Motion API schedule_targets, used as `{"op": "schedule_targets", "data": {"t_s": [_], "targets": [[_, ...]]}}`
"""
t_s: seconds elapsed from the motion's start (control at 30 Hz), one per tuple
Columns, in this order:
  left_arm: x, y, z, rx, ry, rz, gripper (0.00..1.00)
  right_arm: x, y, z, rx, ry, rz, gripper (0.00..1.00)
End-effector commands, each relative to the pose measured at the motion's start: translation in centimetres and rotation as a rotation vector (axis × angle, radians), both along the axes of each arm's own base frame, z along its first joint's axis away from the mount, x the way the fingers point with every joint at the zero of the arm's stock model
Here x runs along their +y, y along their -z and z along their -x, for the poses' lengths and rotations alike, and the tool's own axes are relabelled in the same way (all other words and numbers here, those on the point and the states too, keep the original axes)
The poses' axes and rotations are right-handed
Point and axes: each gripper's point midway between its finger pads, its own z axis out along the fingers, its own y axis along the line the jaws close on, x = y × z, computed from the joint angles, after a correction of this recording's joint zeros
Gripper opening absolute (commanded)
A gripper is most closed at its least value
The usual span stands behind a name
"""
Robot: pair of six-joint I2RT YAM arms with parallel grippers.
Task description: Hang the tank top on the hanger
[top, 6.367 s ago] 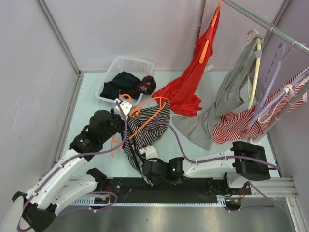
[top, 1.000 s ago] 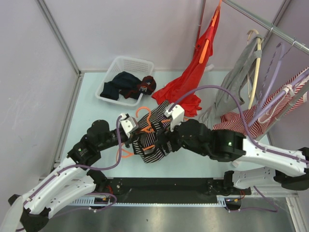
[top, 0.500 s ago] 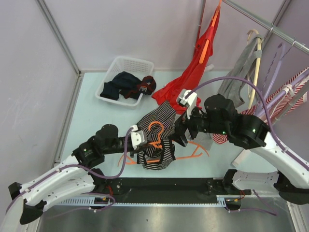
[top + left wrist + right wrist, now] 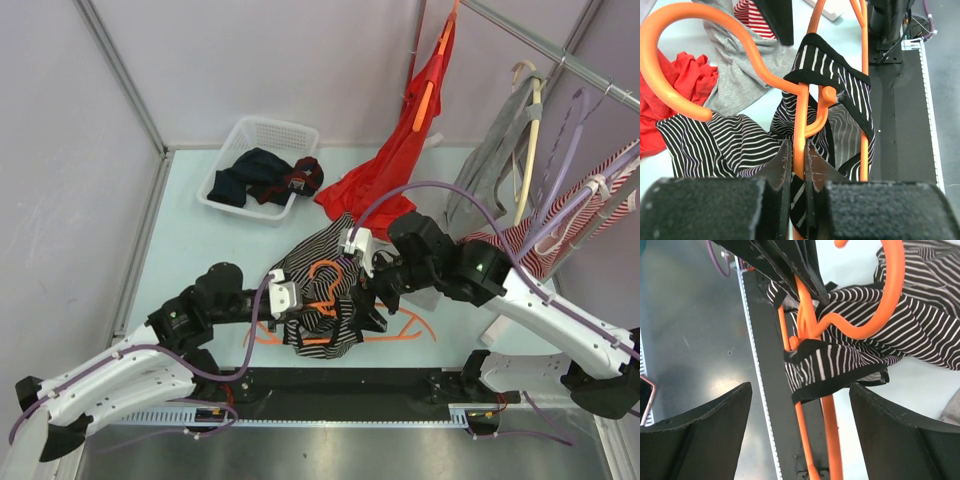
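— Where's the tank top?
— Bunched by the middle of the table's near edge, one dark-edged strap looped over the hanger.
— And the arms?
— Both reach inward, wrists facing each other. The left gripper pinches the hanger's neck. The right gripper hangs spread above the strap, seemingly not touching it.

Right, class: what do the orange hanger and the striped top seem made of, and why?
Slim orange hanger: probably moulded plastic, smooth, glossy; highlights run along its hook. Black-and-white striped tank top: likely soft knit fabric, matte; it folds and drapes limply.
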Motion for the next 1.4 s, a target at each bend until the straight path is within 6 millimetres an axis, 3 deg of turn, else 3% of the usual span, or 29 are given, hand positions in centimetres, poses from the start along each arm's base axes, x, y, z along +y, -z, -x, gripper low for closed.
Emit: {"op": "schedule_targets", "data": {"t_s": [0.0,0.1,0.3,0.4,0.43,0.5,0.6,0.67,0.7,0.8,0.87,0.9,1.07,1.1,1.2,1.37], "targets": [[-0.7,-1.5,0.9,-0.056,0.063,0.049,0.0,-0.1,0.3,0.0,-0.016,-0.021,-0.01,0.83],[-0.9,-1.3,1.2,-0.06,0.07,0.035,0.0,0.1,0.8,0.1,-0.004,-0.033,-0.013,0.82],[-0.7,-1.8,0.6,-0.092,0.032,0.037,0.0,0.7,1.7,1.1,0.074,-0.083,-0.025,0.61],[-0.8,-2.1,0.6,-0.092,0.033,0.039,0.0,1.1,1.4,1.6,0.091,-0.094,-0.062,0.45],[-1.0,-2.1,0.5,-0.088,0.035,0.033,0.0,1.2,1.0,1.5,0.081,-0.093,-0.081,0.29],[-1.2,-2.0,0.6,-0.08,0.043,0.029,0.01,1.1,1.0,1.5,0.079,-0.082,-0.091,0.19],[-1.4,-2.5,0.6,-0.063,0.041,0.038,0.11,1.0,0.6,1.4,0.06,-0.061,-0.121,0.0],[-1.4,-2.9,0.2,-0.055,0.013,0.045,0.19,0.6,0.7,1.3,0.046,-0.037,-0.126,0.0],[-1.4,-3.3,0.1,-0.06,0.003,0.053,0.36,0.6,0.6,1.1,0.037,-0.028,-0.135,0.0],[-1.5,-3.9,-0.2,-0.056,-0.019,0.073,0.59,0.1,0.9,0.6,0.021,0.033,-0.139,0.0],[-1.6,-4.3,-0.2,-0.05,-0.022,0.087,0.64,-0.4,0.9,0.0,0.003,0.095,-0.145,0.0],[-1.7,-4.7,-0.1,-0.047,-0.016,0.106,0.71,-0.5,1.3,-0.2,-0.002,0.112,-0.149,0.0],[-1.9,-6.6,-0.5,-0.043,-0.05,0.17,0.88,-1.6,1.1,-1.3,-0.039,0.243,-0.213,0.0],[-1.8,-7.7,-0.8,-0.06,-0.065,0.202,0.91,-2.0,0.8,-1.4,-0.053,0.263,-0.228,0.0],[-1.3,-10.1,-2.4,-0.085,-0.167,0.274,0.98,-2.8,1.2,-2.0,-0.07,0.344,-0.238,0.0],[0.2,-13.3,-6.1,-0.077,-0.409,0.327,0.99,-5.8,2.5,-4.4,-0.124,0.579,-0.154,0.0]]}}
